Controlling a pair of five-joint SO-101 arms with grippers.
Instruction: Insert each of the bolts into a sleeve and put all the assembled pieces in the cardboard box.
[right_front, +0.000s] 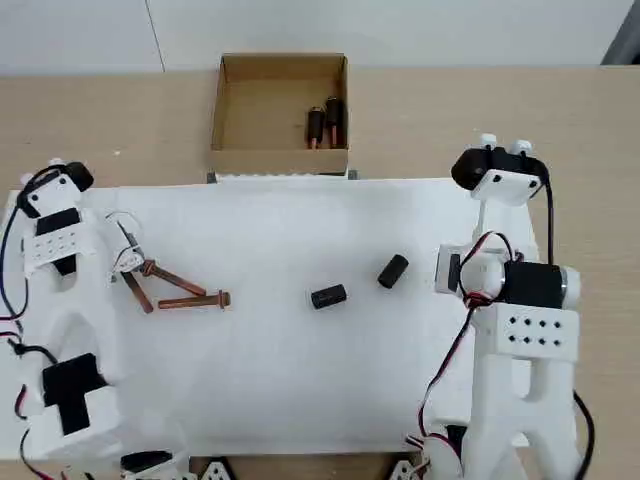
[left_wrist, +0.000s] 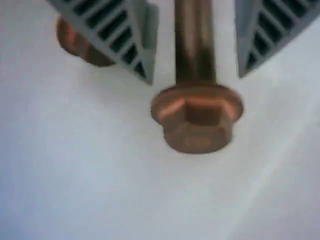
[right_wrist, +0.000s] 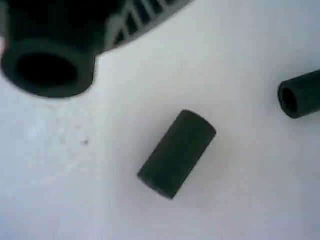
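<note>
Three copper bolts (right_front: 190, 299) lie fanned out at the left of the white mat (right_front: 300, 400). My left gripper (right_front: 130, 262) is down over them, open. Its two fingers (left_wrist: 142, 55) straddle one bolt's (left_wrist: 196, 117) shaft with a gap on each side, and a second bolt head (left_wrist: 75, 42) shows behind one finger. Two black sleeves (right_front: 328, 297) (right_front: 393, 271) lie loose mid-mat. At the mat's right side, my right gripper (right_front: 455, 270) is shut on a third black sleeve (right_wrist: 47, 67), its bore facing the camera. The loose sleeves (right_wrist: 177, 152) (right_wrist: 300, 95) lie below it.
The cardboard box (right_front: 280, 155) stands at the back edge of the mat with two assembled pieces (right_front: 324, 124) inside, toward its right wall. Both arm bases stand at the mat's front corners. The front half of the mat is bare.
</note>
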